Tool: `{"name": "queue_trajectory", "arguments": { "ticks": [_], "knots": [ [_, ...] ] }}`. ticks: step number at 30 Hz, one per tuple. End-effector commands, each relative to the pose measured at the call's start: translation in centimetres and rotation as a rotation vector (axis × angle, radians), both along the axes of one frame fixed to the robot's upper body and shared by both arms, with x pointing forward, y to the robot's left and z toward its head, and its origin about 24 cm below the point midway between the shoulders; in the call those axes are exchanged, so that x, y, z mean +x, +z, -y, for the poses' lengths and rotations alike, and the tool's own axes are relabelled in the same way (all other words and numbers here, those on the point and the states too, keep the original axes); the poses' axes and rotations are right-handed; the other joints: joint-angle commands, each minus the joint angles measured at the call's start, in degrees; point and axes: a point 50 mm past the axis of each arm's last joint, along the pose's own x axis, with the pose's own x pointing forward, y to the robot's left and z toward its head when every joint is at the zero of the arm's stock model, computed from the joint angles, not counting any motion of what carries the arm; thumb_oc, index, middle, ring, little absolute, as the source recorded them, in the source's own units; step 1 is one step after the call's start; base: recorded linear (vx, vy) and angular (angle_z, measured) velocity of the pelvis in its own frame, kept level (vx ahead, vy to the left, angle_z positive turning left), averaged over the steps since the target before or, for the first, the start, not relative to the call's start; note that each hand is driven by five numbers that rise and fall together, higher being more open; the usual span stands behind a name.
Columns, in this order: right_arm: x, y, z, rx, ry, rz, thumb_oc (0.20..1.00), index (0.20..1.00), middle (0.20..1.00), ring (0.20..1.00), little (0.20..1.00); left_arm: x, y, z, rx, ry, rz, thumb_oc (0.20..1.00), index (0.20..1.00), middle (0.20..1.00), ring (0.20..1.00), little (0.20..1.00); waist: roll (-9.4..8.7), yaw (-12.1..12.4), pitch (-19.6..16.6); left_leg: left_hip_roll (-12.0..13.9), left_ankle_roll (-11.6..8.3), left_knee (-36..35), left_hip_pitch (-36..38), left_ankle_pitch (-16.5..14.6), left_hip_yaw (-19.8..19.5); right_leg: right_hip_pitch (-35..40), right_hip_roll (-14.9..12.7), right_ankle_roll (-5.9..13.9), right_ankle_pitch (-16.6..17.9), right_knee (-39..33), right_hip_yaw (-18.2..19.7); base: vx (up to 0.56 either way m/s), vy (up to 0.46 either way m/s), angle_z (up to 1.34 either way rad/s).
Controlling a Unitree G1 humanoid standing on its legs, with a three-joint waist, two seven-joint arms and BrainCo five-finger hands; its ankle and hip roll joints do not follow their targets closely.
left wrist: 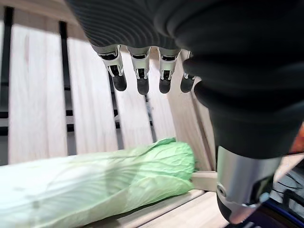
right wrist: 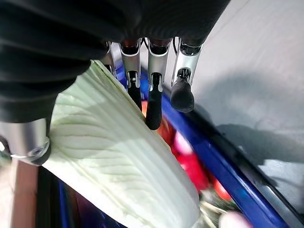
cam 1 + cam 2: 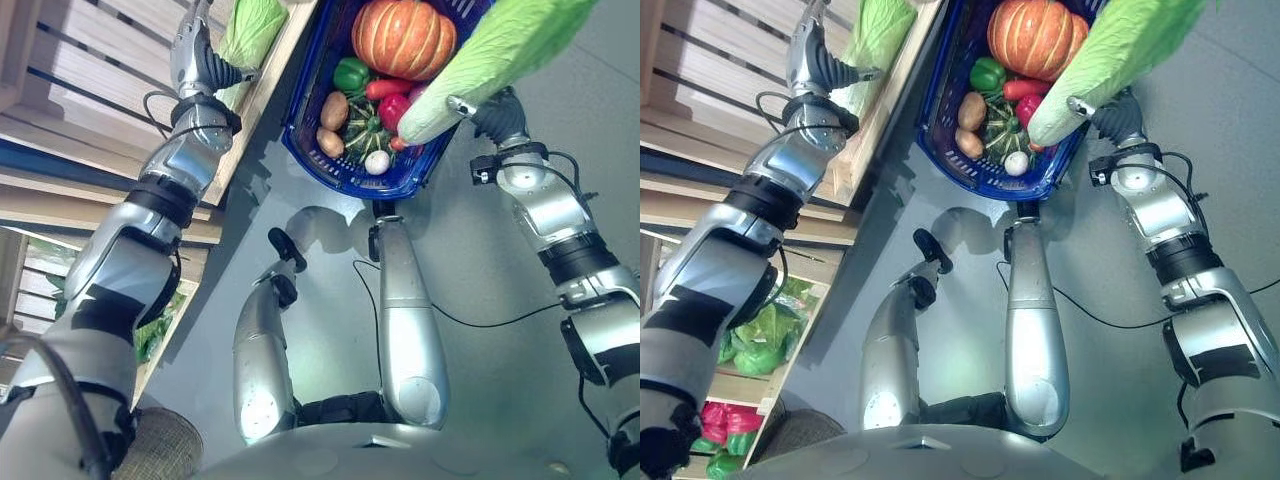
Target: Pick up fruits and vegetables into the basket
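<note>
Overhead, the right hand (image 2: pixel 142 71) clasps a pale cabbage (image 3: pixel 490 60) above the blue basket (image 3: pixel 300 140) of vegetables, its leafy end cut off, while the left hand (image 1: pixel 142 71) hangs slack-fingered over another cabbage (image 1: pixel 95 180) on the wooden shelf (image 1: pixel 42 95).

Two napa cabbages: one (image 3: pixel 500 60) at upper right, one (image 3: pixel 250 30) at top left. One blue basket (image 3: pixel 300 120) holds one pumpkin (image 3: pixel 403 38), two potatoes (image 3: pixel 334 110), one green pepper (image 3: pixel 351 74).

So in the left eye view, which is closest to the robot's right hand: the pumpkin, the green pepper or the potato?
From the right hand:
1. Pumpkin, far end of the blue basket, nearest.
2. Green pepper, middle, toward the left.
3. Potato, left side; nearly level with the pepper.
</note>
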Motion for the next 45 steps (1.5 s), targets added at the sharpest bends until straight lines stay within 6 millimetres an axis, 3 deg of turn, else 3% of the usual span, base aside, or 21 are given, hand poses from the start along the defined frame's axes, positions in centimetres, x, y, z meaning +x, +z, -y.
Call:
{"name": "queue_trajectory", "arguments": {
  "ticks": [1,10,15,17,18,23,29,33,38,45],
  "knots": [
    [0.8,1.9,0.0,-0.109,0.018,-0.011,0.2,0.2,0.2,0.2,0.2,0.1,-0.2,-2.1,-0.111,0.093,-0.021,1.0,1.0,1.0,1.0,1.0,2.84,-0.4,-2.9,0.1,0.48,8.0,-5.5,-6.4,-0.9,0.8,1.3,2.57,-1.6,-3.4,-1.4,-0.01,0.022,0.05],
    [2.5,2.3,-1.7,-0.153,0.022,-0.126,0.2,0.2,0.2,0.2,0.2,0.6,-1.1,-2.4,-0.203,0.135,-0.112,1.0,1.0,1.0,1.0,1.0,3.64,1.3,-2.9,-0.8,0.1,8.5,-9.8,-6.2,-2.5,-2.9,1.3,2.78,-1.2,-3.2,-1.3,-0.01,0.009,0.07],
    [3.2,1.7,-0.5,-0.113,-0.088,-0.214,0.2,0.2,0.2,0.2,0.2,0.8,-1.8,-2.7,-0.214,0.147,-0.157,1.0,1.0,1.0,1.0,1.0,4.27,2.3,-2.9,-1.0,0.39,9.3,-11.7,-6.2,-3.0,-4.6,1.3,2.81,-1.0,-2.8,-1.2,0.01,0.017,0.06],
    [3.3,1.6,0.1,-0.101,-0.125,-0.225,0.504,0.504,0.504,0.504,0.504,0.8,-1.9,-2.6,-0.212,0.149,-0.164,1.0,1.0,1.0,1.0,1.0,4.51,2.5,-2.9,-1.0,0.53,9.4,-12.3,-6.2,-3.2,-5.1,1.3,2.78,-0.9,-2.8,-1.1,0.0,0.01,0.02],
    [3.3,1.7,0.4,-0.104,-0.15,-0.227,1.0,1.0,1.0,1.0,1.0,0.8,-2.0,-2.7,-0.218,0.152,-0.174,1.0,1.0,1.0,1.0,1.0,4.67,2.6,-2.9,-1.0,0.61,9.6,-12.6,-6.3,-3.2,-5.5,1.3,2.8,-0.8,-2.7,-1.0,0.01,0.031,0.07],
    [3.4,2.2,0.4,-0.103,-0.183,-0.17,1.0,1.0,1.0,1.0,1.0,0.9,-1.3,-2.7,-0.204,0.176,-0.169,1.0,1.0,1.0,1.0,1.0,4.67,2.5,-2.9,-0.8,0.86,10.1,-14.4,-6.5,-3.3,-7.0,1.7,2.92,-0.4,-3.0,-0.5,0.01,0.01,0.04],
    [1.9,2.0,0.0,-0.122,-0.144,-0.051,1.0,1.0,1.0,1.0,1.0,0.5,0.0,-4.4,-0.167,0.252,-0.145,1.0,1.0,1.0,1.0,1.0,2.78,0.0,-2.9,-0.1,0.97,10.4,-16.2,-6.9,-2.7,-8.8,3.0,3.1,0.0,-3.3,0.4,0.01,-0.005,-0.04],
    [-0.2,0.7,0.2,-0.113,-0.077,0.018,1.0,1.0,1.0,1.0,1.0,0.1,0.0,-5.5,-0.13,0.297,-0.134,1.0,1.0,1.0,1.0,1.0,1.4,-2.3,-2.9,0.4,0.81,10.5,-16.5,-7.3,-2.1,-9.4,3.8,3.32,0.0,-3.4,1.2,0.02,0.016,-0.09],
    [-4.4,-2.7,0.0,-0.097,0.086,0.032,1.0,1.0,1.0,1.0,1.0,-0.6,-1.2,-7.6,-0.133,0.365,-0.14,1.0,1.0,1.0,1.0,1.0,-0.7,-6.6,-2.9,1.0,0.31,10.1,-16.0,-7.8,-0.6,-10.1,5.3,3.41,-0.2,-3.4,3.0,0.03,0.061,-0.17],
    [-6.8,-6.3,0.9,0.017,0.147,-0.092,1.0,1.0,1.0,1.0,1.0,-1.1,-1.8,-9.8,-0.122,0.398,-0.198,1.0,1.0,1.0,1.0,1.0,-2.32,-9.5,-2.9,2.1,-0.06,10.5,-14.6,-8.4,1.2,-9.6,6.2,3.21,-0.2,-3.4,4.1,0.03,0.025,-0.14]
  ]
}}
